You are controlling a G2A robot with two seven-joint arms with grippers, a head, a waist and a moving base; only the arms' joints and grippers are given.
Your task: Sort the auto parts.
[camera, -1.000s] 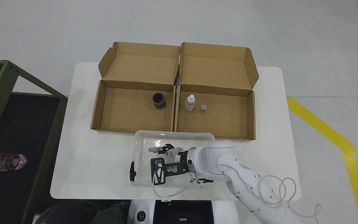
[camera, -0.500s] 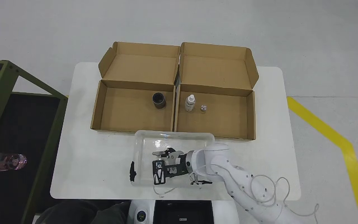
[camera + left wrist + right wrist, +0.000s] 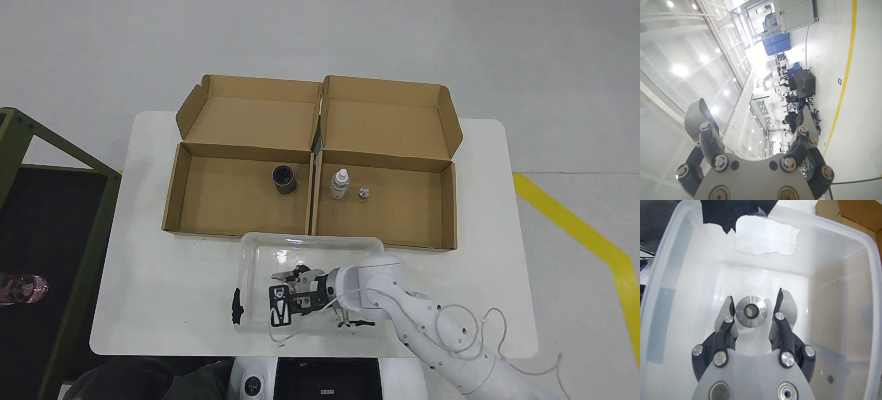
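Observation:
My right gripper (image 3: 754, 307) is open, down inside the clear plastic bin (image 3: 851, 275). A round silver metal part with a centre hole (image 3: 751, 312) lies on the bin floor between its fingers, touching neither pad. From above, the same gripper (image 3: 283, 303) sits in the left half of the bin (image 3: 312, 241). My left gripper (image 3: 753, 111) points up at the hall ceiling, open with nothing between its fingers. The left cardboard box (image 3: 210, 195) holds a dark cylinder (image 3: 285, 179). The right box (image 3: 410, 205) holds a white bottle-like part (image 3: 341, 184) and a small silver part (image 3: 365, 190).
Both boxes stand open at the back of the white table (image 3: 150, 270), their lids leaning away. A small black piece (image 3: 237, 307) is stuck on the left rim of the bin. A tiny dark spot shows on the bin's side wall.
The right gripper has shifted slightly left inside the bin, and its arm has swung a little. The parts in the boxes have stayed in place.

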